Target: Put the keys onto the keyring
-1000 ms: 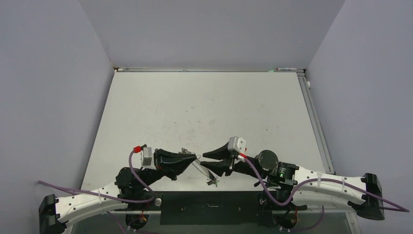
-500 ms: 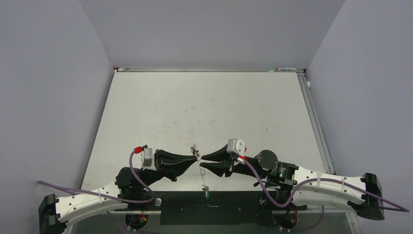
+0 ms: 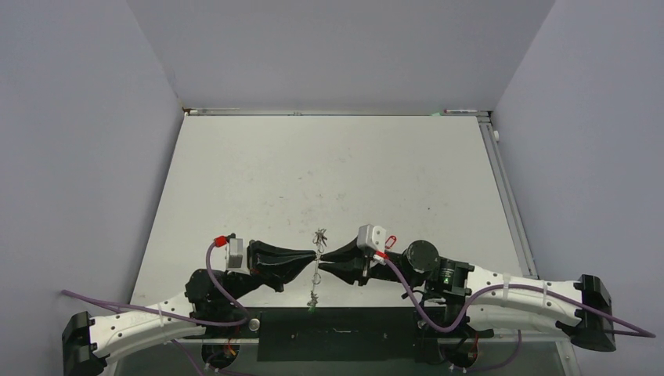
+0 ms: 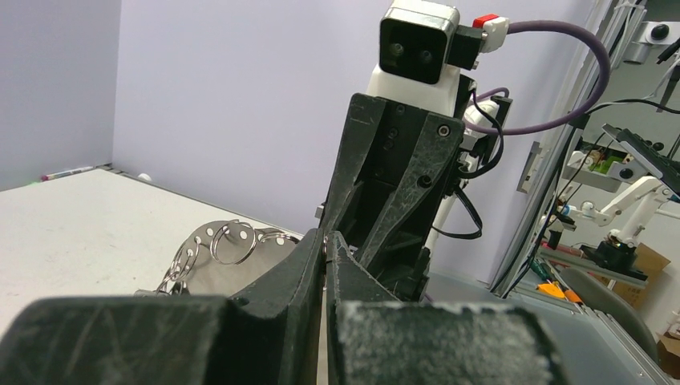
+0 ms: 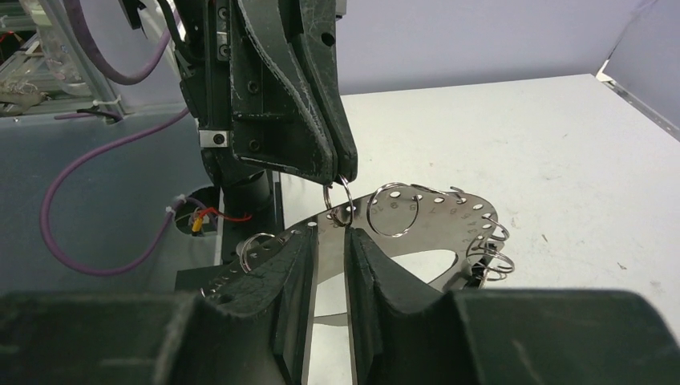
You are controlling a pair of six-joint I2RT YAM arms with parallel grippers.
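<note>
Right gripper [image 5: 330, 237] has been closing in on the left gripper [image 4: 325, 241] over the last second, jaws narrowly parted, gripping nothing. Left is pinching shut on the keyring [image 5: 441, 231], now hanging steadier between both tips, green-tagged key [image 3: 311, 306] dangling below. A handover looks imminent.

Left tool [image 3: 313, 256] and right tool [image 3: 322, 260] meet tip to tip at the keyring [image 5: 437, 218]; table [image 3: 329, 172] beyond lies open

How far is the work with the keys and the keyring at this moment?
Done: the keyring is lifted off the table, hanging from the shut left gripper by a small ring. In hand: the right gripper, jaws slightly apart, is at that ring. Left: the threading; a green tag seems to hang below, its key too small to see.
</note>
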